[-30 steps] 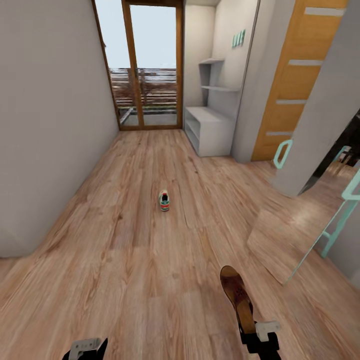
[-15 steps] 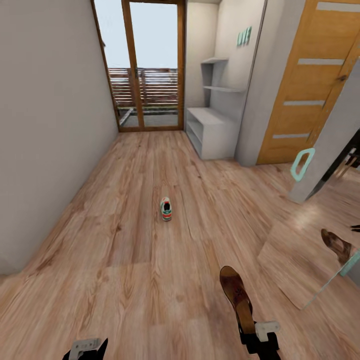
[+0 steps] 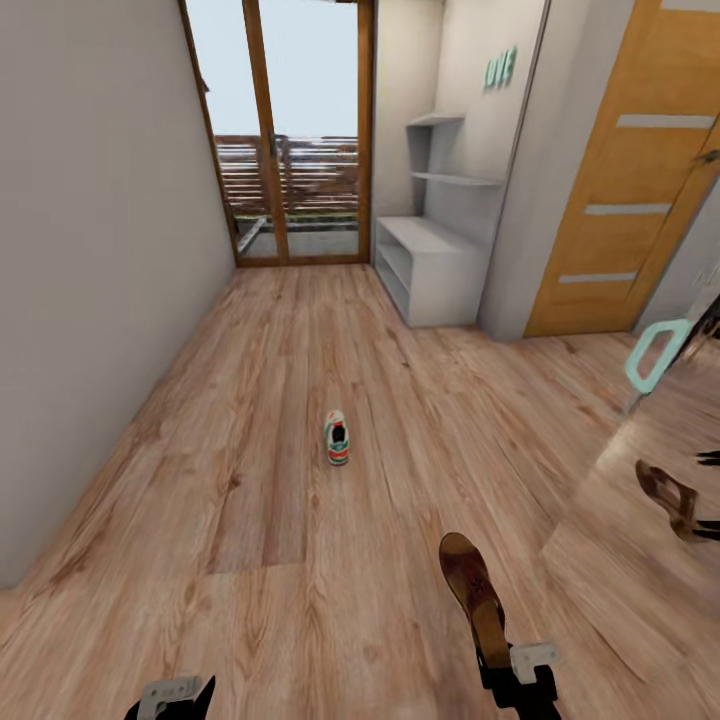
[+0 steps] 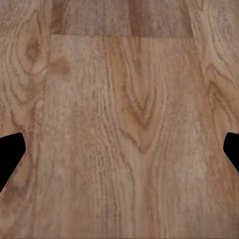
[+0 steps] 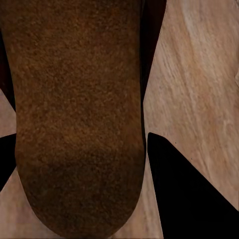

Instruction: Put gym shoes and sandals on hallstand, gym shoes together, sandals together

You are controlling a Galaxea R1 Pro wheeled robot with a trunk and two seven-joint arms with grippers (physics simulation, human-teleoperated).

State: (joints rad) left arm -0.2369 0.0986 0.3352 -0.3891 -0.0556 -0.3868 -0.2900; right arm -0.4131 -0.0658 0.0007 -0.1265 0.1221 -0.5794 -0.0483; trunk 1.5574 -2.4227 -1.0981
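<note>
One gym shoe (image 3: 337,438), white with green stripes and a red heel, stands alone on the corridor floor (image 3: 260,420) mid-corridor. My right gripper (image 3: 498,658) is shut on the heel end of a brown sandal (image 3: 472,590), which sticks out ahead of it above the floor. In the right wrist view the sandal (image 5: 74,109) sits between the dark fingers (image 5: 189,199) of the right gripper (image 5: 94,174). My left gripper (image 3: 172,698) hangs low at the near left; its wrist view shows the left gripper (image 4: 119,149) open over bare planks. The hallstand (image 3: 425,265) stands at the far right wall.
A grey wall (image 3: 90,250) runs along the left. A glass balcony door (image 3: 290,130) closes the far end. An orange door (image 3: 625,200) is right of the hallstand, with thin wall shelves (image 3: 450,178) above it. A teal-framed mirror (image 3: 650,500) leans at the right, reflecting a sandal.
The whole view has shifted: the camera moved forward and turned, so the gym shoe and mirror look nearer. The sandal stays held in my right gripper.
</note>
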